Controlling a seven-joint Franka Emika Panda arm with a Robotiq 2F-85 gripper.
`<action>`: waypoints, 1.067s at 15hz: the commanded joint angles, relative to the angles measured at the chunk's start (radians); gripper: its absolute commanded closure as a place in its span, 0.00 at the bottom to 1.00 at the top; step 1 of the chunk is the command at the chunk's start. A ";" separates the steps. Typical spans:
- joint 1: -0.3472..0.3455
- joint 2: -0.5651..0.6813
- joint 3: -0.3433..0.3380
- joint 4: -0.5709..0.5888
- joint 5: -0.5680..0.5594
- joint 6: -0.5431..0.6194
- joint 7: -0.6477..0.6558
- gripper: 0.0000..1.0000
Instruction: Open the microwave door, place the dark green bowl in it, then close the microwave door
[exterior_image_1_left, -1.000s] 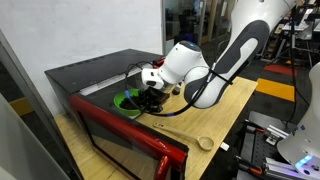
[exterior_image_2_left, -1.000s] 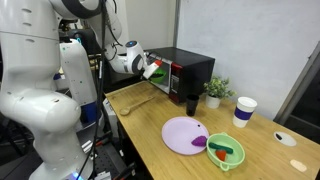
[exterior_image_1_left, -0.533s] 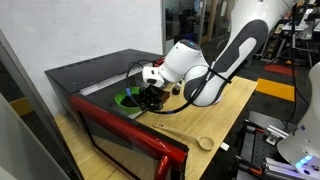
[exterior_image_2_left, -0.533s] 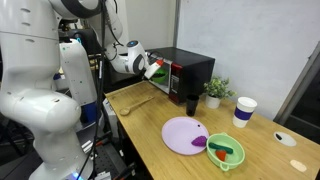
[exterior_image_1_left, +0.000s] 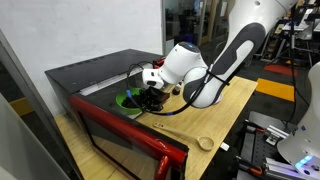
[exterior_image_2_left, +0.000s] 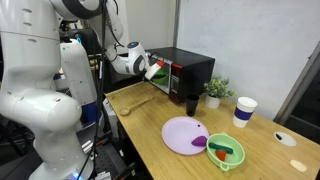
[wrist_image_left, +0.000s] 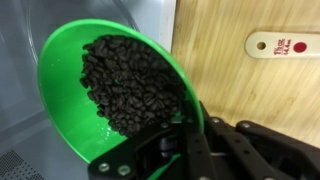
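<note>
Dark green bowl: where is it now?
In the wrist view, the dark green bowl hangs from the claw by its rim, at the open mouth of the microwave.

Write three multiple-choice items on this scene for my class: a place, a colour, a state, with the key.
1. Where is the green bowl? A in a drawer; B at the microwave's open front; C on the floor.
2. What colour is the plate? A lavender; B red; C black.
3. How is the gripper? A open and empty; B shut on the bowl's rim; C out of view.
Key: 1 B, in an exterior view it hangs behind the swung-open microwave door; 2 A, it looks pale purple; 3 B, the wrist view shows it clamped on the rim.
</note>
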 joint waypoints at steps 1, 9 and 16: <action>0.032 0.045 -0.029 0.045 -0.006 0.020 0.012 0.99; 0.084 0.130 -0.068 0.128 -0.001 0.022 0.016 0.99; 0.091 0.175 -0.082 0.194 0.007 0.012 0.026 0.99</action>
